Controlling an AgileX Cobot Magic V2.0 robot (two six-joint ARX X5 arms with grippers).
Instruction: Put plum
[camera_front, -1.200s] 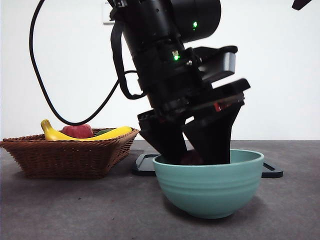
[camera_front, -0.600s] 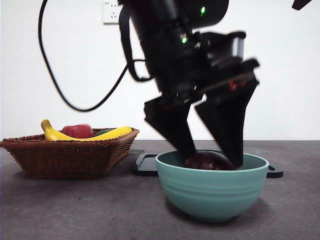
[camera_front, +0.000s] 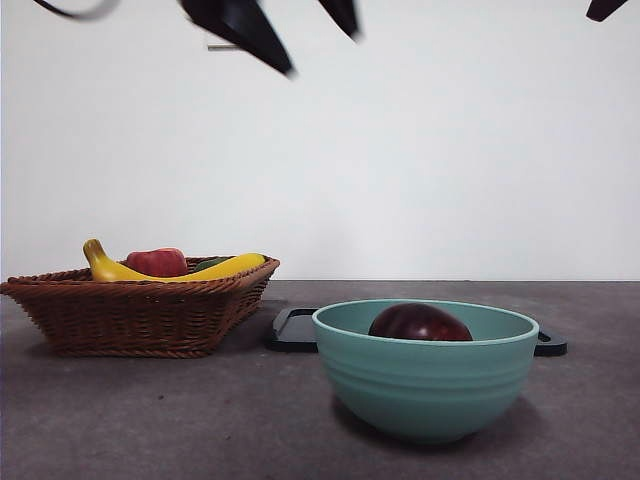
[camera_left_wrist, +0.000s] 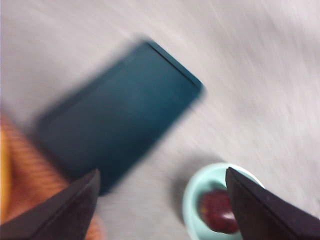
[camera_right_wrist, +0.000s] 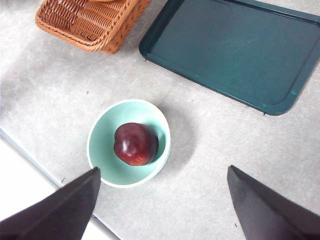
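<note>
— Plum (camera_right_wrist: 135, 144)? Lying loose in the bowl (camera_right_wrist: 102, 165).
— Beside the bowl: dark tray (camera_right_wrist: 235, 55), then basket (camera_front: 140, 310) with bananas (camera_front: 170, 268).
— Left gripper (camera_left_wrist: 160, 200)? High above the bowl, spread wide, holding nothing.
— Right gripper (camera_right_wrist: 162, 205): likewise wide apart, empty, overhead.

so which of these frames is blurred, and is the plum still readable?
Left wrist view: heavy motion blur, plum just a dark red smear in the bowl. Right wrist view: sharp, plum with small highlights. Front view: sharp, only the left gripper at top smeared.
</note>
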